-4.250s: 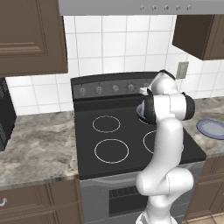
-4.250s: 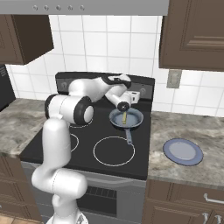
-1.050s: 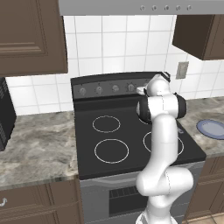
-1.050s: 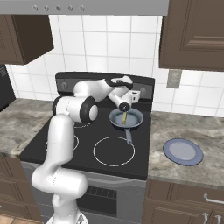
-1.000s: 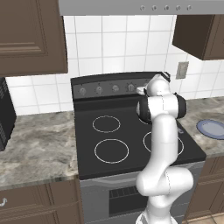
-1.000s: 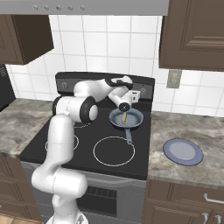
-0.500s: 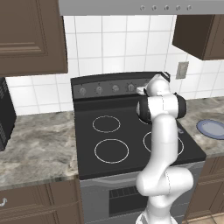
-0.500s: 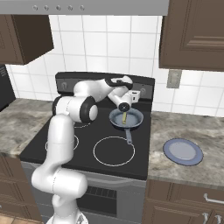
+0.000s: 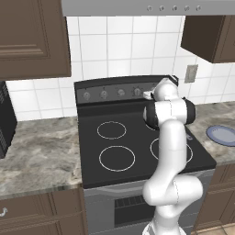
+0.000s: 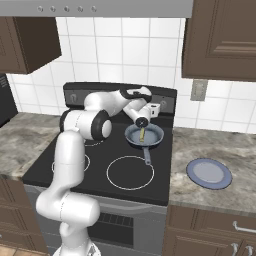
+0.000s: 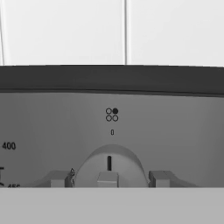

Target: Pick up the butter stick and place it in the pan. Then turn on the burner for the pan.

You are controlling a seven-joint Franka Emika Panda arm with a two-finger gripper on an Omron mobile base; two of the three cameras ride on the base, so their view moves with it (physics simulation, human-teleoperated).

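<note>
- At the stove's back panel, the gripper (image 11: 108,178) sits open, fingers either side of the knob (image 11: 109,168).
- Butter stick (image 10: 142,134) lies in the pan (image 10: 144,136).
- Risk: fingers seemingly not touching; they could slip off when turning.

knob (image 11: 109,168): lower half cut off | pan (image 9: 149,120): behind arm (mostly)

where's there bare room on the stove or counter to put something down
Free: the front right burner ring ahead of the pan, both left burner rings, the left counter, and the right counter behind the plate. Crowded: the back right, where the pan holds the butter stick and the end effector is at the knob.
</note>
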